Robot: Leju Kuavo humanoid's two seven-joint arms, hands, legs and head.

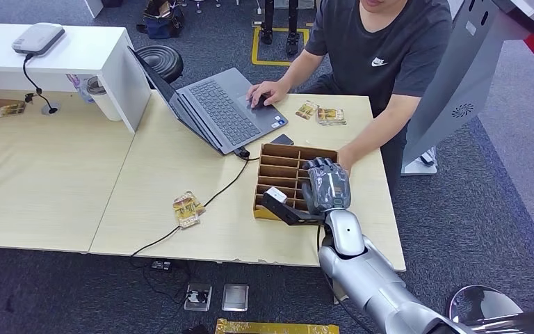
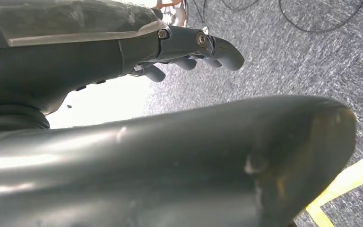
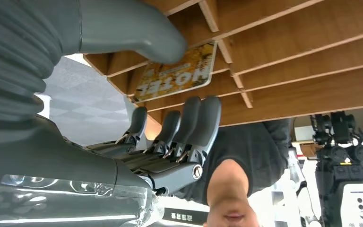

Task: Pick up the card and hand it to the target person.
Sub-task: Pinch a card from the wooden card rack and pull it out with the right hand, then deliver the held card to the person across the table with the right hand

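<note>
The right hand [image 3: 137, 118] fills the near view, its thumb [image 3: 137, 28] resting against the yellow card [image 3: 177, 71] while the dark fingers [image 3: 189, 127] bend toward it at the knuckles on the other side, so the hand is partly open and has not yet closed on anything. The card sits upright in one slot of the wooden rack [image 1: 281, 174], toward the far end on the person's side, and from the head view the hand [image 1: 325, 186] hovers right over that rack. To do this well, I'd say the fingers should come in flat against the card's free face, opposite the thumb, and pinch low enough to get a firm hold without jamming on the dividers. The lift should then go straight along the slot, since a tilt could snag the card or drag the light rack. The person [image 1: 382, 56] sits just across the table [image 1: 181, 174], one hand on the laptop [image 1: 222, 111], the other near the rack, so the handover reach looks short. The left hand [image 2: 194, 52] hangs over carpet, fingers open and extended, holding nothing.
</note>
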